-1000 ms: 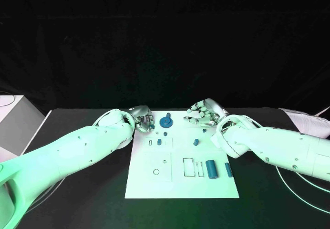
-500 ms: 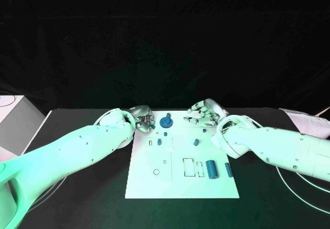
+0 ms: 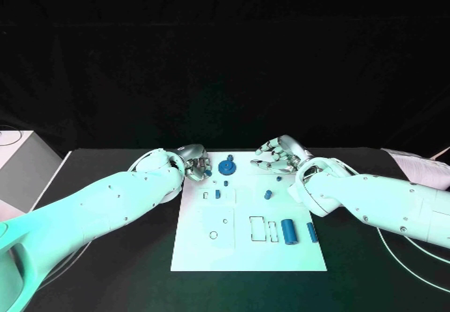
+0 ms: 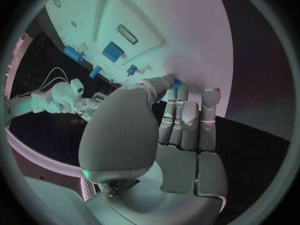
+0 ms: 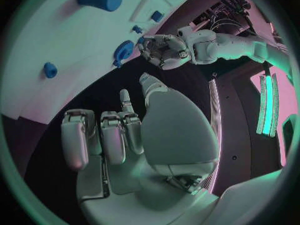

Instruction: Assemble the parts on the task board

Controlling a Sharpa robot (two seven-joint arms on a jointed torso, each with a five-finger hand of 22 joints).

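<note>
One white task board (image 3: 246, 250) lies on the surface (image 3: 112, 273). On it sit about seven small blue parts: one round gear-like part (image 3: 226, 167) near the far edge, one large cylinder (image 3: 289, 230), and several smaller pieces. Two hands show, the left hand (image 3: 192, 162) and the right hand (image 3: 277, 154).

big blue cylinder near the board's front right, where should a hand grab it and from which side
Probably across the middle of the big blue cylinder, coming straight down from above. It lies on its side on the task board, long axis running front to back, with small gaps to the slot and the slimmer blue piece beside it for fingers.
</note>
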